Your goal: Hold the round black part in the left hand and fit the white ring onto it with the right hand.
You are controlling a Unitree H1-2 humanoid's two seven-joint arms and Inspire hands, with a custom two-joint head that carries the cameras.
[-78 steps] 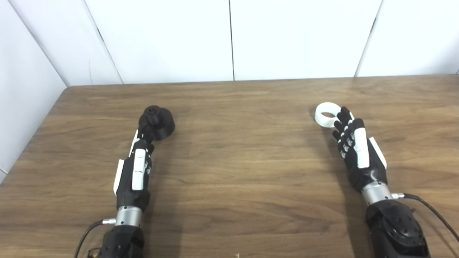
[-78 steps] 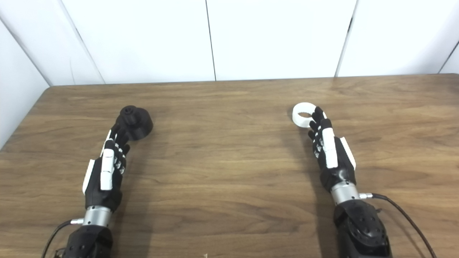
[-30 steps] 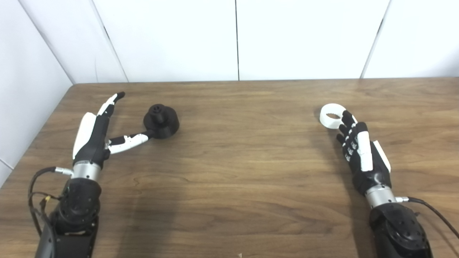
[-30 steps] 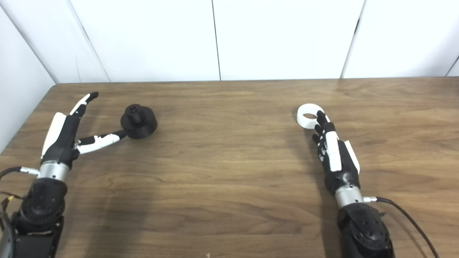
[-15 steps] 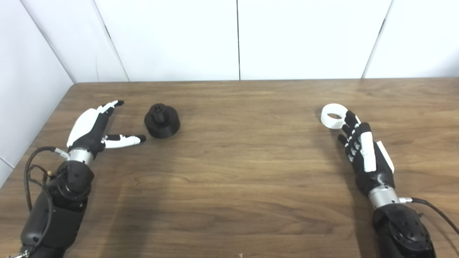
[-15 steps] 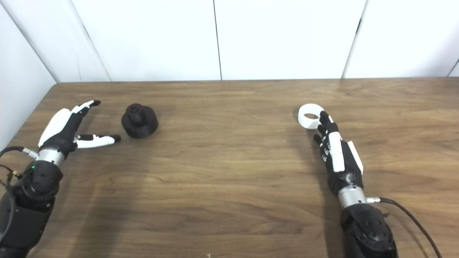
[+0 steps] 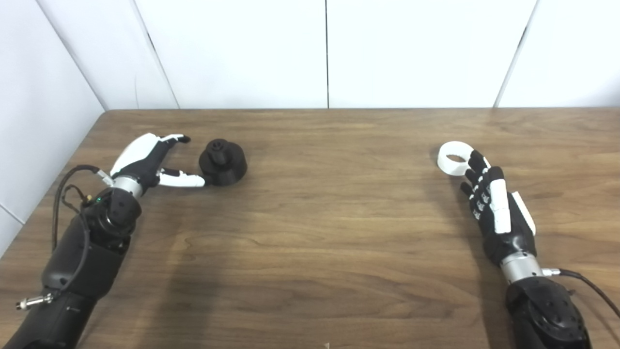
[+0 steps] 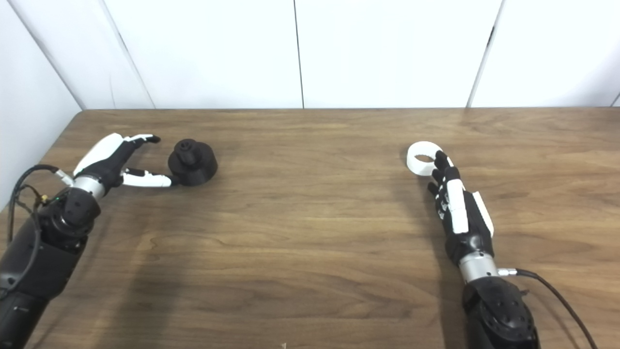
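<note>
The round black part (image 7: 223, 162) stands on the wooden table (image 7: 319, 213) at the left, its knob up. My left hand (image 7: 147, 160) lies open just left of it, thumb tip touching its base, fingers spread behind. The white ring (image 7: 453, 158) lies flat on the table at the right. My right hand (image 7: 494, 208) rests on the table just in front of the ring, fingertips at its near rim, fingers loosely curled, holding nothing.
White wall panels (image 7: 319, 48) close the table's far edge and left side. A cable (image 7: 60, 186) loops off the left wrist and another (image 7: 588, 286) runs from the right wrist.
My left hand has swung out to the left of the black part and now comes in from the side, thumb against its base. The right hand and ring stay put; the camera has shifted slightly.
</note>
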